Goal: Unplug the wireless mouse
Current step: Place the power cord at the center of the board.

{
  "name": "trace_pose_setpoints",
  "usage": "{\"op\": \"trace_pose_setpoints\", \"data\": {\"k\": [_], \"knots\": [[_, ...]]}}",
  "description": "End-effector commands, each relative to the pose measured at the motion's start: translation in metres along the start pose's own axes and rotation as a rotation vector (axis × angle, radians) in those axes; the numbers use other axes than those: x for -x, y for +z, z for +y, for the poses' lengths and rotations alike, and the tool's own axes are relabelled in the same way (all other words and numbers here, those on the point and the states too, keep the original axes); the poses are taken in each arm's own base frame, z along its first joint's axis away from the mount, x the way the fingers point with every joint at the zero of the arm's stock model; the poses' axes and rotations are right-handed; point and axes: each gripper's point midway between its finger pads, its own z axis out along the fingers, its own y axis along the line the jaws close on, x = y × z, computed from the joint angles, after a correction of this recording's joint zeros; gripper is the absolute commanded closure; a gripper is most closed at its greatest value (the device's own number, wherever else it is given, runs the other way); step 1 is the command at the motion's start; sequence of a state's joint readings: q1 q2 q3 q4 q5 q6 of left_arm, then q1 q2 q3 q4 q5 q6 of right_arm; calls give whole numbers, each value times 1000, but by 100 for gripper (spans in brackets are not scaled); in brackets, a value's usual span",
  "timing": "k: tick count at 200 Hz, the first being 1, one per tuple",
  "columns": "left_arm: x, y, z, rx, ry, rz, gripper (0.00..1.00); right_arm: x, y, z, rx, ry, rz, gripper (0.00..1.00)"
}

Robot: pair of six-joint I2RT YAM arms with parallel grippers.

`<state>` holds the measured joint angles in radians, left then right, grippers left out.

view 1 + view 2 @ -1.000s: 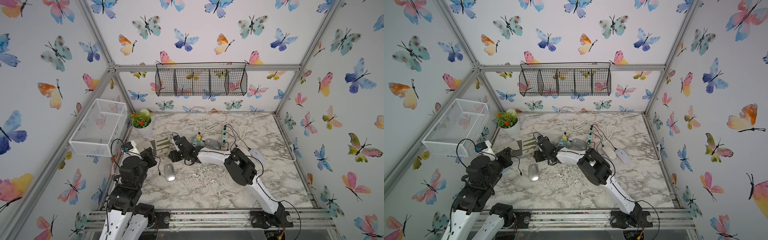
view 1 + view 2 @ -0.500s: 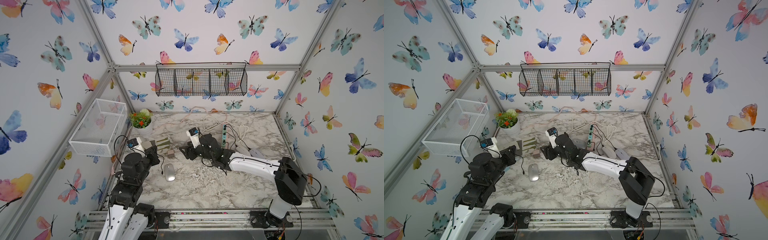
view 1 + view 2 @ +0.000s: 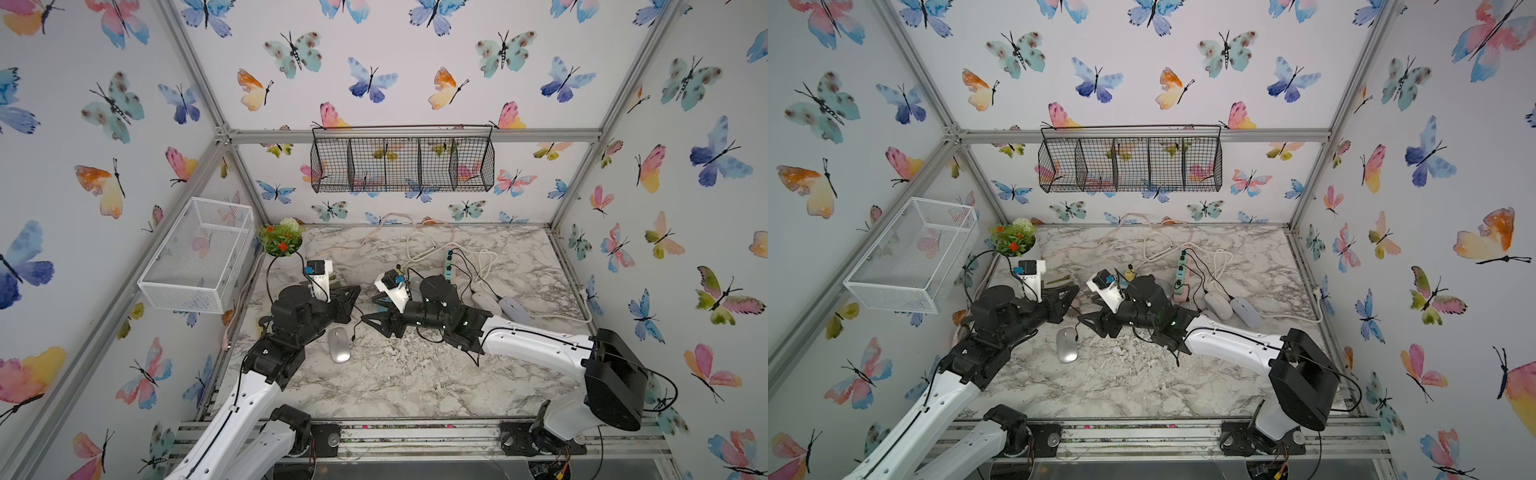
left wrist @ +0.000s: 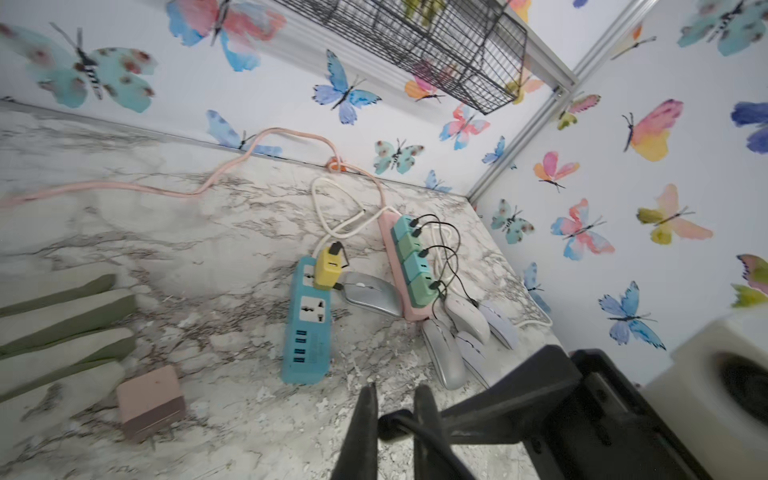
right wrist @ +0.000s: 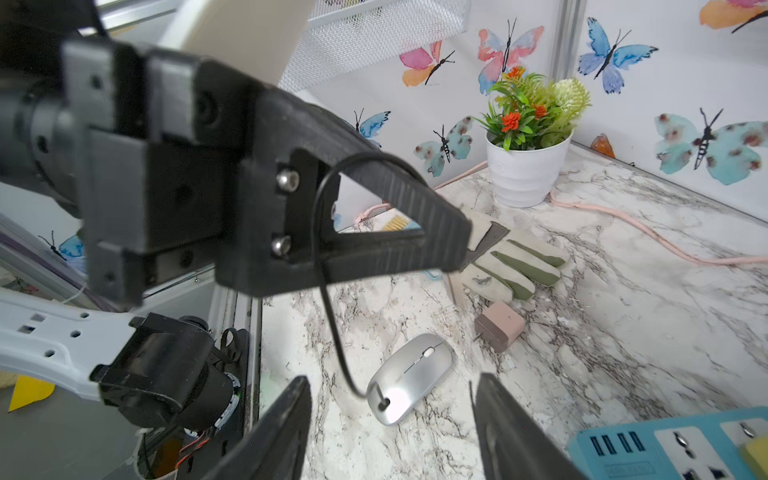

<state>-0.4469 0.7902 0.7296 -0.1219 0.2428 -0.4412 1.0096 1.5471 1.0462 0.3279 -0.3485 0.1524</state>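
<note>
The silver wireless mouse (image 3: 338, 345) (image 3: 1067, 345) (image 5: 411, 376) lies on the marble table near the front left. A thin black cable (image 5: 328, 299) hangs with its plug free near the mouse and rises to my left gripper (image 3: 353, 297) (image 3: 1073, 293) (image 4: 395, 419). That gripper is shut on the cable's other end, above and behind the mouse. My right gripper (image 3: 374, 322) (image 3: 1092, 322) (image 5: 390, 419) is open just right of the mouse. In the right wrist view the mouse shows between its fingers, untouched.
A blue power strip (image 4: 307, 324) with a yellow adapter, a pink strip (image 4: 411, 266) with cables and several other mice (image 4: 465, 320) lie behind the right arm. A glove (image 5: 511, 266), a pink charger block (image 5: 498, 326) and a plant pot (image 5: 525, 166) are at the back left.
The right arm's elbow has swung out to the right, and its gripper has risen. The left gripper has moved right toward the centre with the cable. The mouse has stayed put.
</note>
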Motion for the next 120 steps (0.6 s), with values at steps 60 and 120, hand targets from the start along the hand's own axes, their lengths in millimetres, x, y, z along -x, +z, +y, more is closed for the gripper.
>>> {"op": "trace_pose_setpoints", "data": {"k": [60,120], "knots": [[16,7,-25,-45,75,-57,100,5,-10,10,20,-11,-30,60],[11,11,-21,-29,72,-39,100,8,-20,12,12,-26,-44,69]]}}
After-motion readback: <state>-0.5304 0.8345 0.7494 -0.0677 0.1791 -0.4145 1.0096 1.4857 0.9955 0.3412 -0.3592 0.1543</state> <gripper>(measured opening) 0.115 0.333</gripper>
